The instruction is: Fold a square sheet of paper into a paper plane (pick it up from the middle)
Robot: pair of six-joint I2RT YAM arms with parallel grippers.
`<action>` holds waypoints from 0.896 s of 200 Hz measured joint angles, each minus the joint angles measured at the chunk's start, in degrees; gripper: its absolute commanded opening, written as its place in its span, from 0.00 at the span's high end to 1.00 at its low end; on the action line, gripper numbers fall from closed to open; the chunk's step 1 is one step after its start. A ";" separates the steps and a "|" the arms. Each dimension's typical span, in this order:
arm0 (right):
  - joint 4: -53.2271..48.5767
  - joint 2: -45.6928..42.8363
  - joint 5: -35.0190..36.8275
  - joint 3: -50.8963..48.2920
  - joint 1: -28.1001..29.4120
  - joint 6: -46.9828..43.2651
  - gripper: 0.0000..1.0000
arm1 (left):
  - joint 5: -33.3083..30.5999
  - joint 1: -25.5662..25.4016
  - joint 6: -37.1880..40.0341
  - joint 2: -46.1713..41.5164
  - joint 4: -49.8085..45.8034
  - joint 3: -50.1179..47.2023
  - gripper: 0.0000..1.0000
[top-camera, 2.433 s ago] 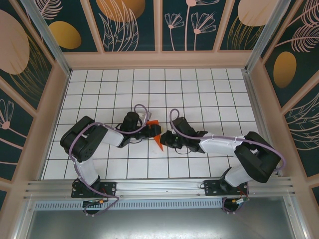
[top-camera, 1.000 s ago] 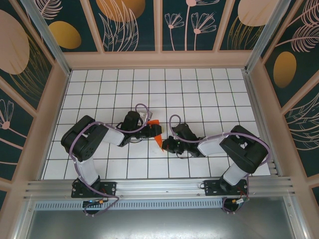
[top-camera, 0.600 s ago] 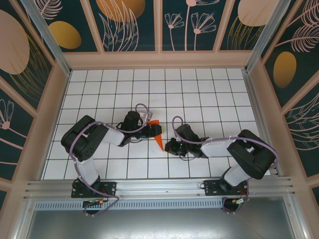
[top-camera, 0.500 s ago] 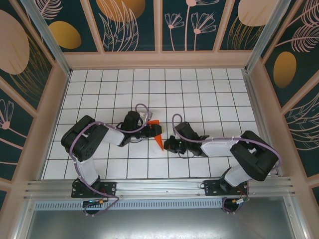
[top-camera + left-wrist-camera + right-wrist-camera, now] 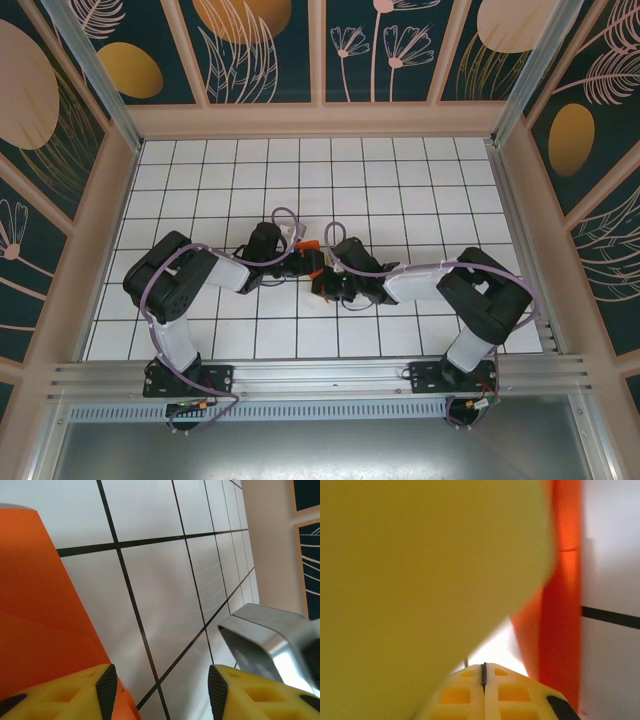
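Room: We see the tiled floor [image 5: 420,190] bare out to the beige-framed dark walls [image 5: 320,122] at the back and at both sides. Both arms are folded in toward mid-floor.
Paper: The orange paper [image 5: 40,605] is at mid-floor, where the two grippers meet. From above the grippers cover most of it, and a small orange bit shows beside the left one.
In the way: The grippers crowd each other, tip to tip, right at the paper. In the right wrist view a blurred yellow mass [image 5: 420,570] sits very close to the lens; we cannot tell what it is. A grey metal part [image 5: 270,640] juts in at the right of the left wrist view.
Left gripper [image 5: 160,677]: The fingers are apart with bare tile between them. The paper runs behind the finger [image 5: 65,692] on that view's left, and a corner pokes into the gap. We cannot tell whether it touches.
Right gripper [image 5: 483,672]: The pads are pressed together with nothing seen between them. An orange strip stands just beside it.
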 measured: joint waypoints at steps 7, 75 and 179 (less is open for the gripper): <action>0.35 0.09 0.00 -0.72 -0.31 0.07 0.94 | 0.02 0.00 0.11 0.00 -0.02 0.02 0.46; 9.66 0.37 -0.87 -6.99 -1.77 2.43 0.94 | 0.17 -0.02 0.52 0.11 -0.04 0.09 0.46; 14.97 -1.95 -2.60 -12.59 -2.64 4.50 0.94 | 0.76 0.00 0.55 0.48 -0.17 0.48 0.46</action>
